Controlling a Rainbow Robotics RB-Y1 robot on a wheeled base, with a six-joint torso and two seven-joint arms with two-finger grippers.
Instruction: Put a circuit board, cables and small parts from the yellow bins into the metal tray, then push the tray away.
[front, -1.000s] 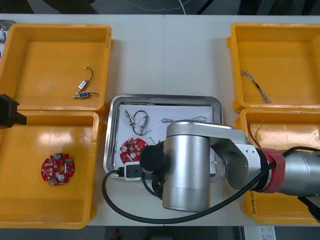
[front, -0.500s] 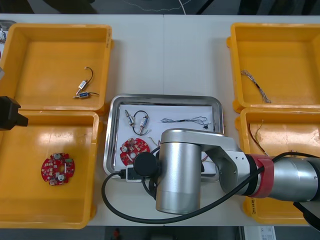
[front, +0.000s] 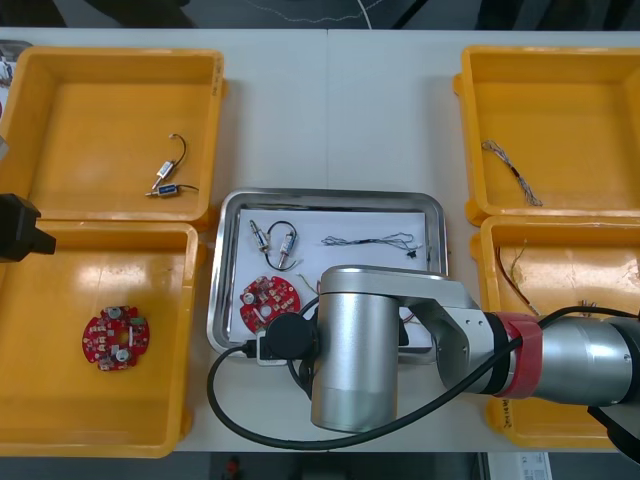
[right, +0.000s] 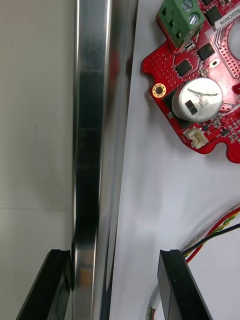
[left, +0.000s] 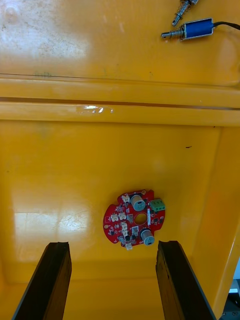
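Seen from the front, my right arm (front: 365, 345) lies over the near side of the metal tray (front: 330, 197) and hides its near rim. The tray sits between the yellow bins, its long axis running across the table from left to right.

At the wrist, my right gripper (right: 116, 257) is open and grips nothing. One finger is outside the tray wall over the table and the other inside over the white liner, with the rim running straight away between them. Past the inner finger lies a red circuit board (right: 200, 100), partly cut off. A red and yellow cable (right: 220, 232) passes out of frame.

My left gripper (left: 112, 247) hangs open and empty over the near-left yellow bin (left: 60, 165), above another circuit board (left: 134, 219).
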